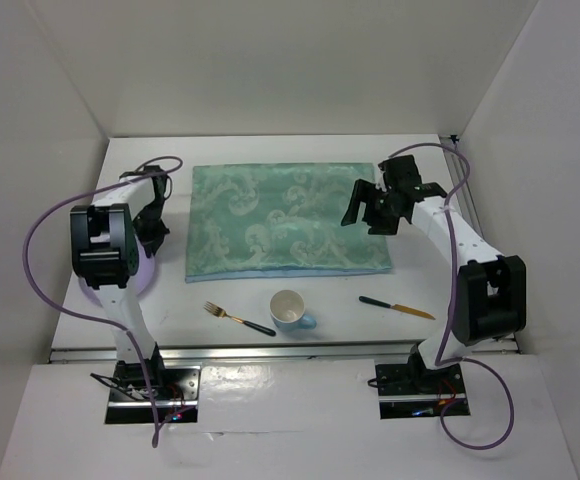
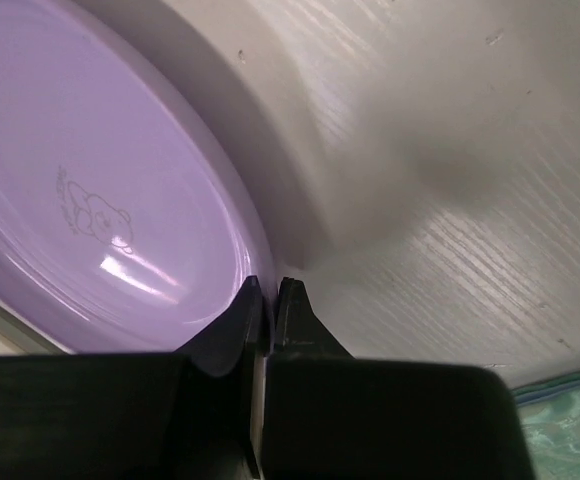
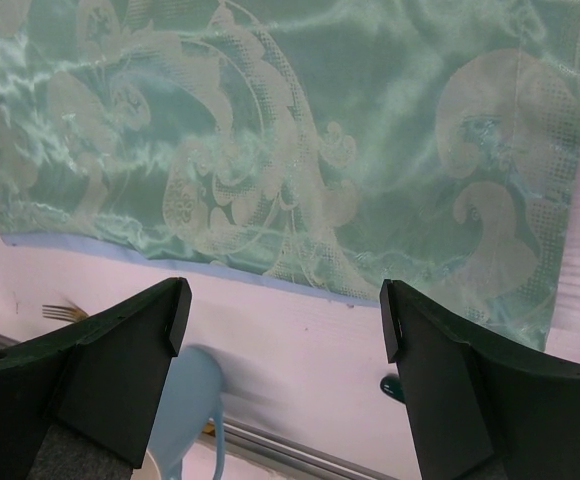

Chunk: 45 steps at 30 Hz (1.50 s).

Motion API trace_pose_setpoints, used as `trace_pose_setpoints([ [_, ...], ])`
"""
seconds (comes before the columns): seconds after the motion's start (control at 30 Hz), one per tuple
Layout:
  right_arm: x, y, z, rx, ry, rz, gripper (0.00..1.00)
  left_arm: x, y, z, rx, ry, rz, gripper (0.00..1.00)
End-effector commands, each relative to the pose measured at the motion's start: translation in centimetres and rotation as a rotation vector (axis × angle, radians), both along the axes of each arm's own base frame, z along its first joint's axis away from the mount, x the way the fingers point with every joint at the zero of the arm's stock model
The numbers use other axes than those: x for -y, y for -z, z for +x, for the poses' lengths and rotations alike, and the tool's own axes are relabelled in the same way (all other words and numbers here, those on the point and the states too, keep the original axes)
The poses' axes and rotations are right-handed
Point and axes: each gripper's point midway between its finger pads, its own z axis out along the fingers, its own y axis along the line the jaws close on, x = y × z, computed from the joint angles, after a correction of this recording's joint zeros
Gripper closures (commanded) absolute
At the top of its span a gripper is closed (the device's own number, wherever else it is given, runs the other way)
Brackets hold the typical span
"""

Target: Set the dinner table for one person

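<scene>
The dinner table (image 1: 270, 150) fills the middle of the top view, a white board with metal rails along its lower edge and white walls around it. A teal patterned cloth (image 1: 288, 220) lies flat on it, in the upper centre of the frame. Below the cloth, from left to right, lie a fork (image 1: 238, 319) with a dark handle, a light blue mug (image 1: 290, 310) standing upright with its mouth up, and a knife (image 1: 397, 307) with a dark handle and a golden blade. These three lie apart from each other and do not touch the cloth.

A purple plate (image 2: 100, 200) is at the left side of the table, mostly hidden under the left arm in the top view. In the left wrist view it takes the upper left of the frame, and a small bear drawing shows on it. The left gripper (image 2: 270, 292) is closed there: its two black fingers (image 2: 235, 330) stand almost together at the lower centre, and the rim of the plate goes in between their tips, so it has the plate by the edge.

The right gripper (image 1: 375, 210) hangs above the right end of the cloth. In the right wrist view its fingers (image 3: 120, 370) stand wide apart with nothing between them; the cloth and its lower edge show beneath.
</scene>
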Motion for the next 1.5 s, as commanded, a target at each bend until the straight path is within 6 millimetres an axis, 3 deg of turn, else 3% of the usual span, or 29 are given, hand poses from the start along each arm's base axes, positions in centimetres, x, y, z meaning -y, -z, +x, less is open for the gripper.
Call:
trace_pose_setpoints([
  [0.0,-0.5,-1.0,-0.1,0.031,-0.019,0.005,0.11,0.4,-1.1,0.9,0.04,-0.034,0.003,1.0],
  [0.1,-0.2,-1.1,0.0,0.032,-0.008,-0.011,0.11,1.4,-3.9,1.3,0.046,0.015,0.046,1.0],
  [0.13,0.0,-1.4,0.1,0.035,-0.002,-0.02,0.11,2.6,-5.6,2.7,0.098,0.053,0.059,1.0],
  [0.2,0.2,-1.6,0.0,0.037,0.006,-0.029,0.11,3.9,-8.1,3.5,0.134,0.113,0.069,1.0],
  [0.27,0.5,-2.1,-0.2,0.048,0.013,-0.037,0.11,8.5,-12.7,7.0,0.277,0.253,0.03,1.0],
  [0.33,0.7,-1.9,-0.6,0.037,0.025,-0.042,0.11,11.6,-13.9,8.2,0.302,0.342,-0.003,1.0],
  [0.37,0.9,-1.4,-0.8,0.024,0.044,-0.05,0.11,13.3,-13.1,8.8,0.281,0.386,-0.022,1.0],
  [0.4,1.0,-1.3,-1.2,0.022,0.044,-0.051,0.11,16.4,-14.7,9.7,0.324,0.446,-0.048,1.0],
  [0.47,1.5,-1.4,-1.4,0.025,0.088,-0.06,0.11,19.6,-14.8,10.4,0.325,0.517,-0.07,1.0],
  [0.5,2.0,-1.1,-1.9,0.021,0.113,-0.076,0.11,22.9,-14.5,10.8,0.33,0.585,-0.091,1.0],
  [0.57,2.9,-0.7,-2.3,0.012,0.167,-0.087,0.11,26.2,-14.0,10.9,0.332,0.656,-0.128,1.0],
  [0.6,3.5,-0.4,-3.1,0.011,0.192,-0.108,0.11,28.8,-13.4,10.9,0.342,0.703,-0.138,1.0],
  [0.7,4.4,-0.2,-4.3,0.016,0.257,-0.115,0.11,32.9,-12.5,10.8,0.376,0.781,-0.156,1.0],
  [0.83,5.3,-0.7,-6.8,0.063,0.318,-0.098,0.11,35.9,-11.4,11.2,0.418,0.814,-0.176,1.0],
  [1.07,6.1,0.2,-9.5,0.021,0.348,-0.107,0.11,38.5,-10.9,12.0,0.476,0.833,-0.199,1.0],
  [1.27,6.1,-0.6,-9.2,0.035,0.349,-0.102,0.11,41.2,-8.1,12.5,0.478,0.855,-0.248,1.0],
  [1.47,6.0,-0.9,-9.7,0.031,0.351,-0.09,0.11,41.8,-6.7,13.1,0.484,0.846,-0.252,1.0],
])
